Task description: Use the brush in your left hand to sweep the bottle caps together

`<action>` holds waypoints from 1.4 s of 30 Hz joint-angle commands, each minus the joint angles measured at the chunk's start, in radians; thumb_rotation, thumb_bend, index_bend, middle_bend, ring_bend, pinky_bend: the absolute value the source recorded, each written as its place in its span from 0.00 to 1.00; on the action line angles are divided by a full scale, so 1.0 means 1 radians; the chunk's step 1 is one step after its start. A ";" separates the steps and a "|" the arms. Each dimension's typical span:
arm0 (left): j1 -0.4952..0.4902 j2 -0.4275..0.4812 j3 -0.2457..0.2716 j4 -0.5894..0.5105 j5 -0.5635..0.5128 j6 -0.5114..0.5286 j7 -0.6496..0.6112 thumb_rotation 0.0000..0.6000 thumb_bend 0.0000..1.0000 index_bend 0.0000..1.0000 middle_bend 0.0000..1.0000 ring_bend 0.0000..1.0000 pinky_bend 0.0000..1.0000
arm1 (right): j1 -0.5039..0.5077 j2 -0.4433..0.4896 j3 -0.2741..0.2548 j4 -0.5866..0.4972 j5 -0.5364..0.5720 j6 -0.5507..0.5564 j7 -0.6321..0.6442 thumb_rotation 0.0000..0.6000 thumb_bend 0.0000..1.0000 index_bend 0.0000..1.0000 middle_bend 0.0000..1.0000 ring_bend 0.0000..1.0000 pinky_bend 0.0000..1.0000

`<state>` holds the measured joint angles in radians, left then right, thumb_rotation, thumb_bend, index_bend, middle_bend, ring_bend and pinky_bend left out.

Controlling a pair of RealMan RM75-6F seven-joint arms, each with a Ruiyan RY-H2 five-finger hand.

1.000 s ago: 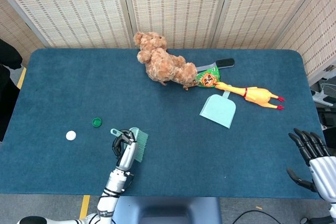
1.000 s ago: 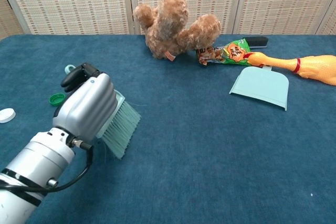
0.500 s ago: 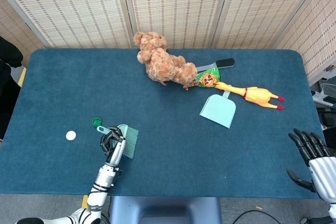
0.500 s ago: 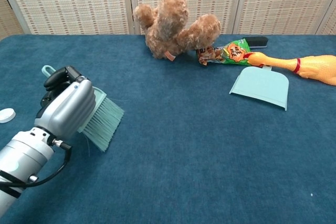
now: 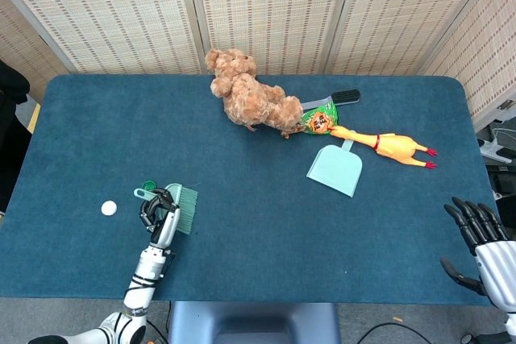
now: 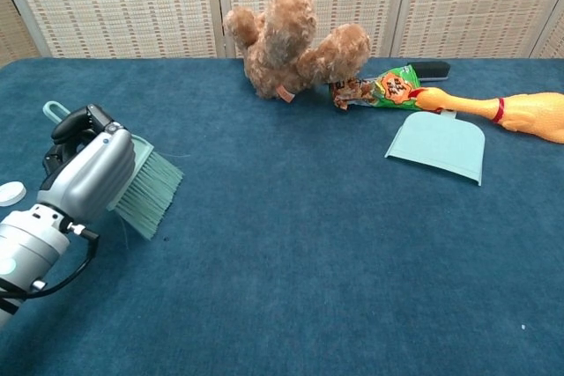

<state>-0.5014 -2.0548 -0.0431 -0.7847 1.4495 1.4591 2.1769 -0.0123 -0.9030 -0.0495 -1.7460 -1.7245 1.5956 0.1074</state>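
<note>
The left hand (image 6: 88, 169) is reaching forward low over the near-left part of the blue felt table (image 5: 258, 223), its fingers wrapping around the pale green brush (image 6: 145, 189), whose soft bristles are fanning toward the robot's right. The brush's looped handle end is sticking out past the hand. 1 flat white bottle cap (image 5: 108, 208) is lying just left of the hand; 1 green cap (image 5: 148, 186), partly hidden, is sitting right behind the handle loop. The right hand (image 5: 476, 235) is hanging at the table's near-right edge, dark fingers spreading apart and holding nothing. A fuzzy brown teddy bear (image 5: 246, 98), a flat dustpan (image 5: 335, 169) and a rubber chicken (image 5: 387, 147) are lying well beyond.
</note>
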 commanded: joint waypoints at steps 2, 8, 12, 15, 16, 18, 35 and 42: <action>-0.004 -0.006 -0.021 0.033 -0.007 0.001 -0.010 1.00 0.53 0.93 1.00 0.79 0.83 | -0.001 0.000 0.001 0.000 0.001 0.002 0.001 1.00 0.20 0.00 0.00 0.00 0.00; -0.008 -0.007 -0.044 0.089 -0.021 -0.006 -0.027 1.00 0.53 0.93 1.00 0.79 0.83 | -0.003 0.001 0.002 0.001 0.001 0.007 0.002 1.00 0.20 0.00 0.00 0.00 0.00; -0.010 -0.015 -0.061 0.135 -0.035 -0.013 -0.045 1.00 0.53 0.93 1.00 0.79 0.83 | -0.005 0.001 0.002 0.000 -0.001 0.010 0.002 1.00 0.20 0.00 0.00 0.00 0.00; -0.017 -0.023 -0.077 0.173 -0.045 -0.013 -0.055 1.00 0.53 0.93 1.00 0.79 0.83 | -0.007 0.002 0.001 0.000 -0.003 0.013 0.002 1.00 0.20 0.00 0.00 0.00 0.00; -0.020 -0.024 -0.080 0.184 -0.047 -0.013 -0.058 1.00 0.53 0.93 1.00 0.79 0.83 | -0.007 0.002 0.001 -0.001 -0.003 0.014 0.002 1.00 0.20 0.00 0.00 0.00 0.00; -0.024 -0.028 -0.091 0.210 -0.055 -0.015 -0.066 1.00 0.53 0.93 1.00 0.79 0.83 | -0.008 0.003 0.002 -0.001 -0.003 0.016 0.003 1.00 0.20 0.00 0.00 0.00 0.00; -0.036 -0.049 -0.132 0.343 -0.108 -0.046 -0.169 1.00 0.53 0.93 1.00 0.79 0.83 | -0.017 0.005 0.003 0.000 -0.009 0.034 0.007 1.00 0.20 0.00 0.00 0.00 0.00; -0.028 0.016 -0.133 0.131 -0.084 0.055 -0.210 1.00 0.53 0.93 1.00 0.79 0.83 | -0.018 0.005 0.003 0.001 -0.011 0.035 0.007 1.00 0.20 0.00 0.00 0.00 0.00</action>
<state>-0.5387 -2.0781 -0.1780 -0.5340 1.3520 1.4643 1.9756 -0.0306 -0.8981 -0.0467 -1.7451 -1.7357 1.6310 0.1147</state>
